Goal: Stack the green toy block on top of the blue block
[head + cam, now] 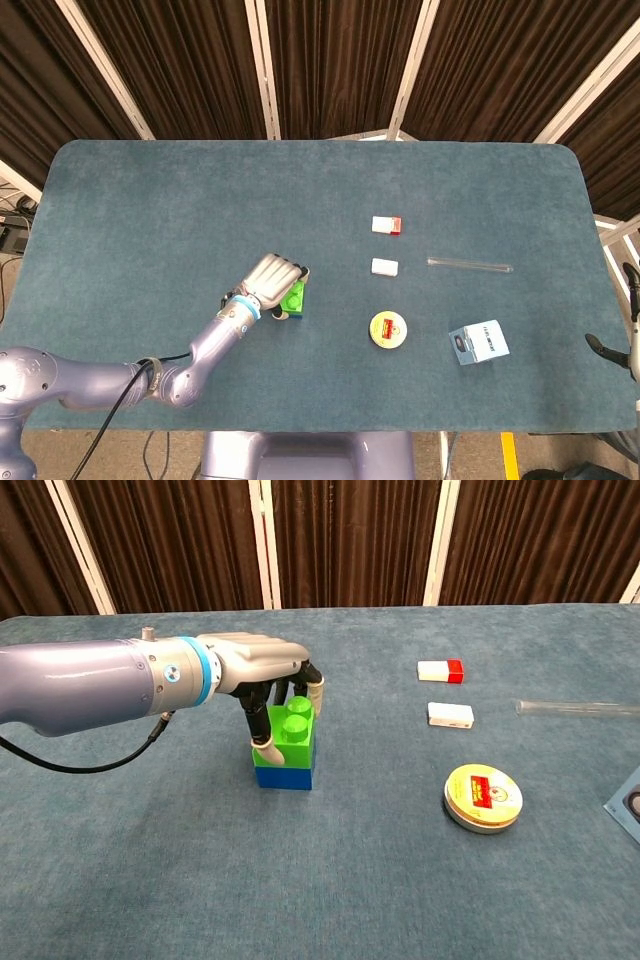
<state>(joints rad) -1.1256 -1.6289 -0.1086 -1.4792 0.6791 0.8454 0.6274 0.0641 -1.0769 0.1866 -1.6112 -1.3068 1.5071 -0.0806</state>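
One green block [289, 731] on one blue block [285, 777], left hand [262, 675] gripping green

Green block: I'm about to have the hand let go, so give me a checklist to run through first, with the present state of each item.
1. green block sits on the blue block: ok, resting on top in the chest view.
2. Edges lined up: ok, the sides look flush in the chest view; the head view hides most of the blue block.
3. Studs fully pressed in: cannot tell, the seam looks closed but is too small to judge.
4. left hand grips the green block: ok, fingers wrap its sides.
5. Space around the stack for opening fingers: ok, the white box and round tin lie well off.
6. Right hand clear: ok, far from the stack at the right edge of the head view.
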